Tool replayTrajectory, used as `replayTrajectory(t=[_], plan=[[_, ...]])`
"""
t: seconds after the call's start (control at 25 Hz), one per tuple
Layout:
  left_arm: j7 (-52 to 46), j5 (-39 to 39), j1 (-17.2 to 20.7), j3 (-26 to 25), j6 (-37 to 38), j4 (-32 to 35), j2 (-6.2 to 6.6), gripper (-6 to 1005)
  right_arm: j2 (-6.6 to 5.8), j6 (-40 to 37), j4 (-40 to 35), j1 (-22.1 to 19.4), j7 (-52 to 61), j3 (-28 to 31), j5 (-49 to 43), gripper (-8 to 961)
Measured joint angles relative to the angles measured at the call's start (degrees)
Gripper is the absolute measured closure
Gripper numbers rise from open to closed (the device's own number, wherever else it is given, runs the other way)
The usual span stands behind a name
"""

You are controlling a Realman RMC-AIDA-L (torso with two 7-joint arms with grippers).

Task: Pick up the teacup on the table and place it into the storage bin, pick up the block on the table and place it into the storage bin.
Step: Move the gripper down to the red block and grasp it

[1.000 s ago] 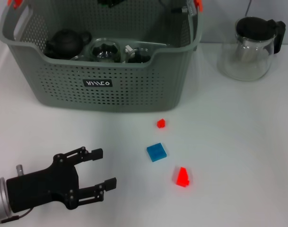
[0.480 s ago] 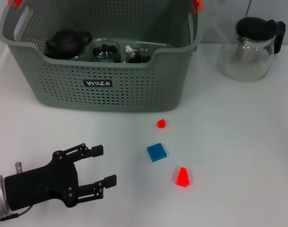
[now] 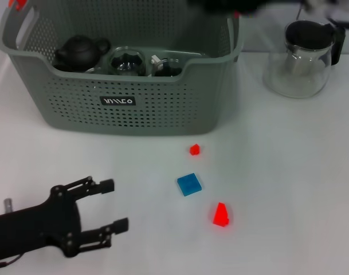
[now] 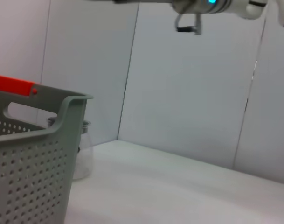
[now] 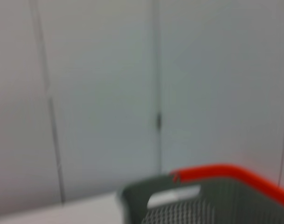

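The grey perforated storage bin stands at the back left and holds a black teapot and glass teacups. It also shows in the left wrist view and the right wrist view. On the table in front of it lie a small red block, a blue block and a larger red block. My left gripper is open and empty, low at the front left, apart from the blocks. My right arm is a dark blur above the bin's far right corner.
A glass pitcher with a black lid stands at the back right, and shows beside the bin in the left wrist view. The right arm passes high overhead in the left wrist view.
My left gripper has drawn back towards the front left, still open. A dark blur of the right arm now sweeps across the top, over the bin's right corner.
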Motion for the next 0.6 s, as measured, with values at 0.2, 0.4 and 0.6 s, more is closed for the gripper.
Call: replayTrajectory(t=[0.2,0.4,0.6], plan=[[0.3,2.2,0.6,-1.9,4.4,2.7,1.10,201,-0.21,-17.2,-10.9,-4.4,0.2,0.5,-7.6,222],[0.7,2.1,0.6,-5.2,5.4,2.8,1.28,201,0.98,-28.4,-16.0,-3.3,4.6,0.2,-17.0,221],[0.9,2.0,-0.6,-5.3,3.9,1.7,0.85,201,2.10,-30.3,-14.9,0.8,10.9,-3.4,-28.6,221]])
